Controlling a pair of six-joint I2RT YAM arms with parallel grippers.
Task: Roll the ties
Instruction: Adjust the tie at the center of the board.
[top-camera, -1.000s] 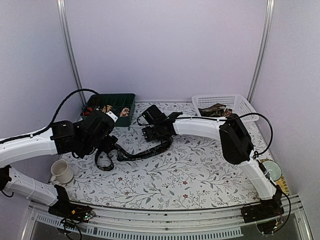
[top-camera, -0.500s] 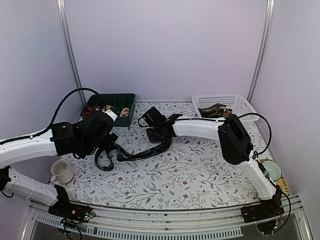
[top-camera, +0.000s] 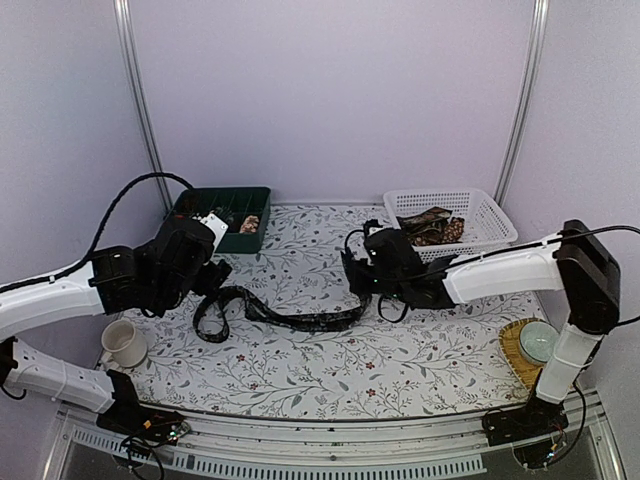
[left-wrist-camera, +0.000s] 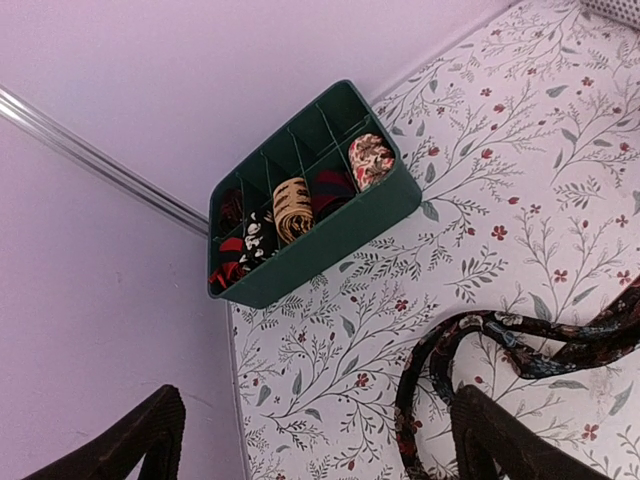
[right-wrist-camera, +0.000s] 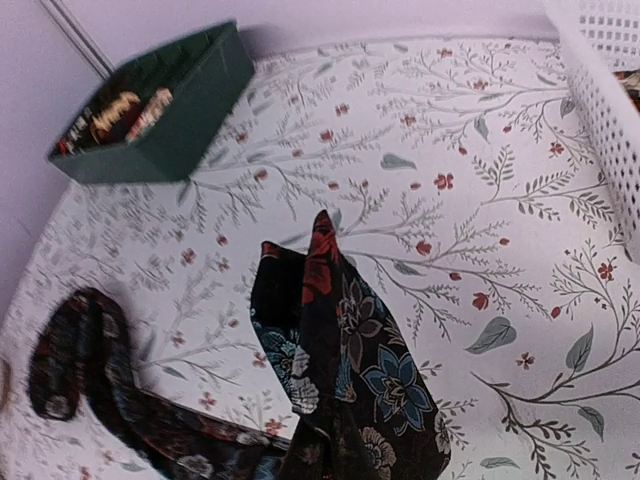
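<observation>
Left tool (top-camera: 212, 272) is spread wide and grips nothing, over the looped end of the dark floral tie (top-camera: 300, 322). Its fingers (left-wrist-camera: 140, 445) are cropped in the left wrist view. The tie lies across the desk (top-camera: 400, 350). Right tool (top-camera: 358, 285) is pinched on the tie's wide end. Its fingers are out of the right wrist frame, only raised cloth shows. Rolled ties (left-wrist-camera: 292, 208) in the green tray (left-wrist-camera: 330, 235) are clearest from the left wrist.

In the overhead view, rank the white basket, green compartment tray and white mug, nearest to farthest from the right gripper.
1. The white basket, just behind the right gripper, which is shut on the tie, and to its right.
2. The green compartment tray, far-left corner.
3. The white mug, near-left edge, by the left arm.
</observation>
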